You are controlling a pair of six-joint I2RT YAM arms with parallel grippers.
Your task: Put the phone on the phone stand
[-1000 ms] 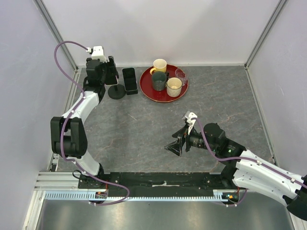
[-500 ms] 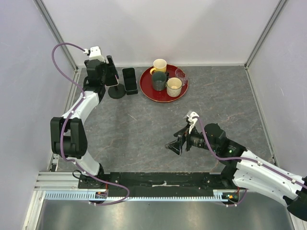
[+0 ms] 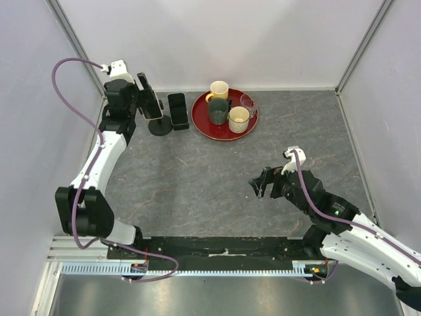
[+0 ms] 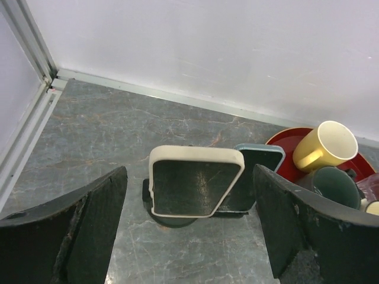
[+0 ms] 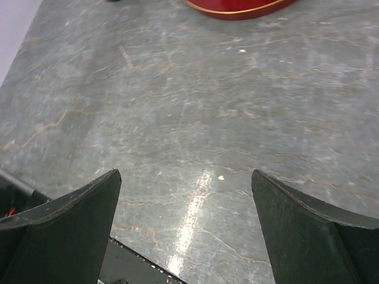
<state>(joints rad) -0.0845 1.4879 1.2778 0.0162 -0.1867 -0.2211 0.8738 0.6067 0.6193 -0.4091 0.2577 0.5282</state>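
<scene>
The phone (image 4: 195, 180), black screen in a cream case, leans tilted on the black phone stand, whose round base (image 4: 172, 221) shows under it. In the top view the phone (image 3: 154, 106) sits above the stand's disc (image 3: 160, 127) at the back left. My left gripper (image 4: 189, 236) is open and empty, back from the phone, with a finger (image 4: 95, 219) on each side of it in view; in the top view the left gripper (image 3: 142, 92) is raised just left of the phone. My right gripper (image 3: 262, 185) is open and empty over bare table, which also shows in the right wrist view (image 5: 186, 225).
A second black slab (image 3: 177, 110) with a bluish edge (image 4: 256, 171) stands just right of the stand. A red tray (image 3: 200, 122) behind holds a yellow mug (image 3: 219, 89), a dark green mug (image 3: 218, 112), a cream mug (image 3: 239, 119) and a glass (image 3: 248, 102). Walls close in left and behind.
My left gripper has drawn up and to the left, away from the phone, which stays on the stand. My right arm has pulled back to the right.
</scene>
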